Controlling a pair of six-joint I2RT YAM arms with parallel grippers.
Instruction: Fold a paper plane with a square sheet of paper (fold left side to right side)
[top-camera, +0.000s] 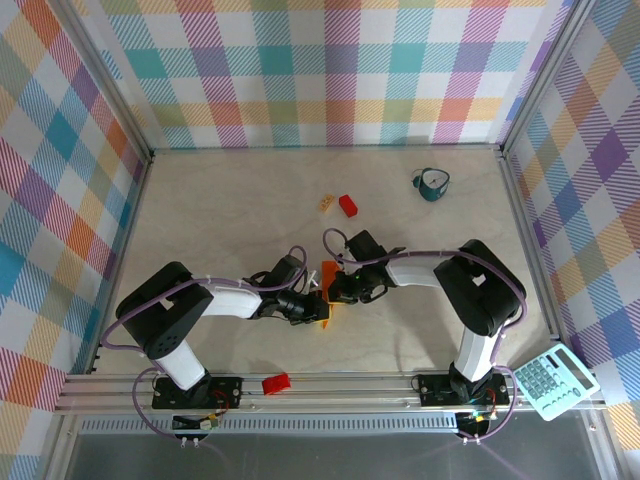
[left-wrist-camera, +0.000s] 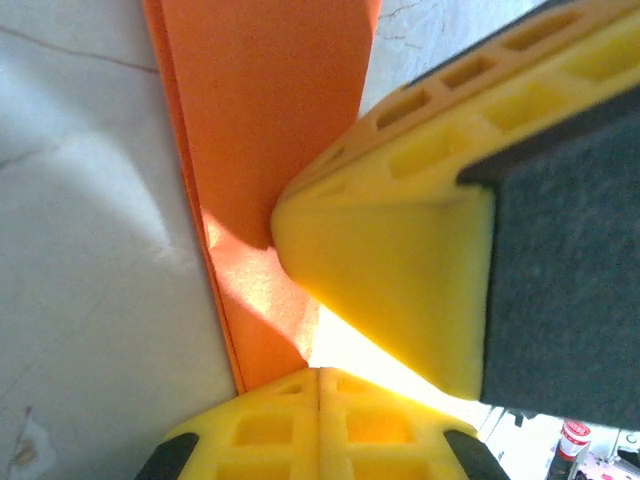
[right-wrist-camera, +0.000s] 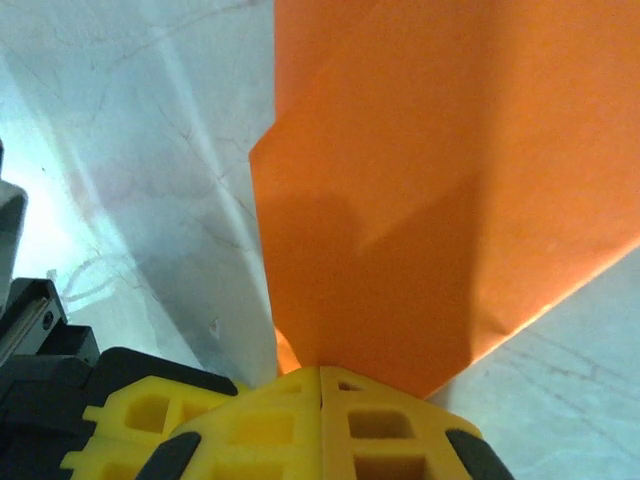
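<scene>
The square sheet of paper (top-camera: 327, 272) is bright orange and folded into a narrow creased shape, lying on the table between the two arms. In the left wrist view the paper (left-wrist-camera: 270, 120) is a long strip running away from my left gripper (left-wrist-camera: 320, 372), whose fingers are shut together at its near end. My right gripper's fingers (left-wrist-camera: 400, 270) come in from the right and touch that strip. In the right wrist view the paper (right-wrist-camera: 440, 180) spreads wide from my right gripper (right-wrist-camera: 320, 370), shut with its tips against the sheet. From above, left gripper (top-camera: 316, 306) and right gripper (top-camera: 336, 290) meet over the paper.
A small red block (top-camera: 348, 205) and a tan block (top-camera: 327, 203) lie farther back. A teal cup (top-camera: 432, 183) stands at the back right. Another red block (top-camera: 275, 383) sits on the front rail, and a calculator (top-camera: 556, 380) lies at the right front corner.
</scene>
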